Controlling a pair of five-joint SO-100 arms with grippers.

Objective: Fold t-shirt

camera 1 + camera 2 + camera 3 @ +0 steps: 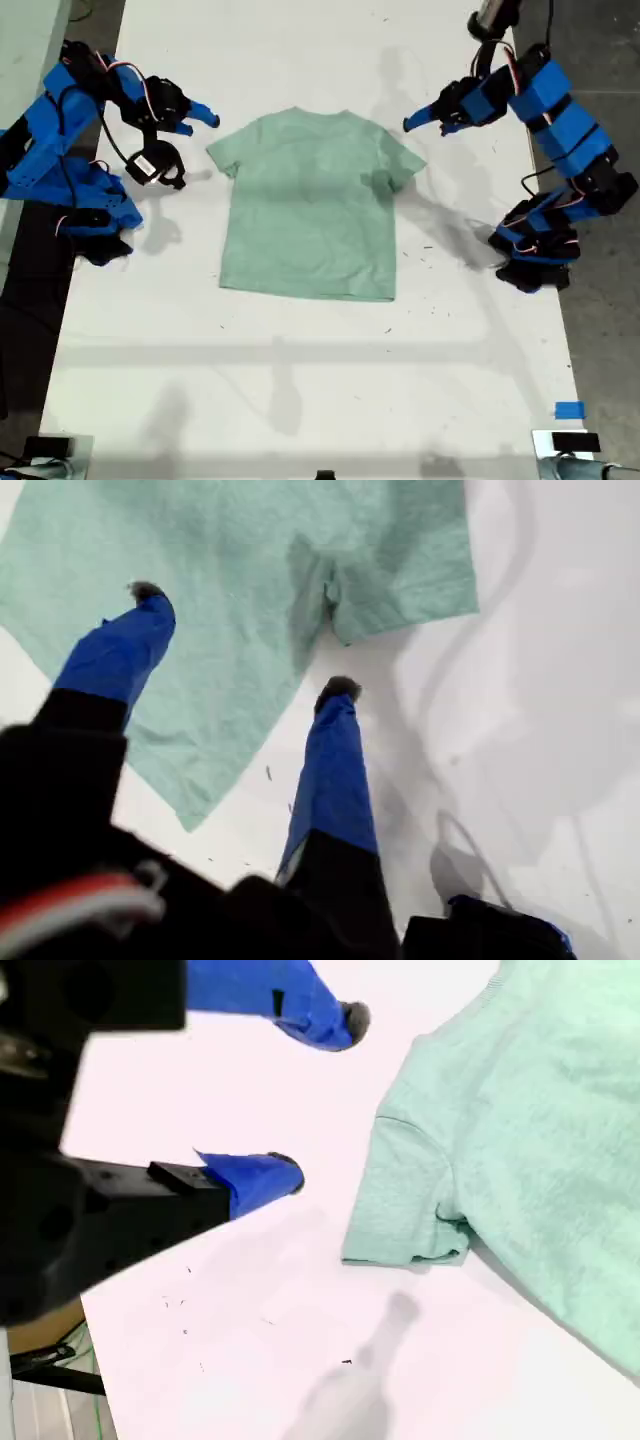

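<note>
The pale mint-green t-shirt [310, 205] lies flat and spread out on the white table [300, 380], neck toward the exterior view's top. My first gripper [428, 124] belongs to the arm at the exterior view's right. It hovers open by the sleeve [400, 575] on that side, with one fingertip [145, 590] over the cloth and the other over bare table. My second gripper [200, 123], at the exterior view's left, is open above the table just short of the other sleeve [400, 1210]. Neither gripper [242, 640] [322, 1098] holds anything.
Both blue arm bases [80, 205] [545, 250] stand at the table's side edges in the exterior view. A blue tape mark [568, 410] and a small device [565, 442] sit near that view's lower right corner. Bare table lies below the shirt hem.
</note>
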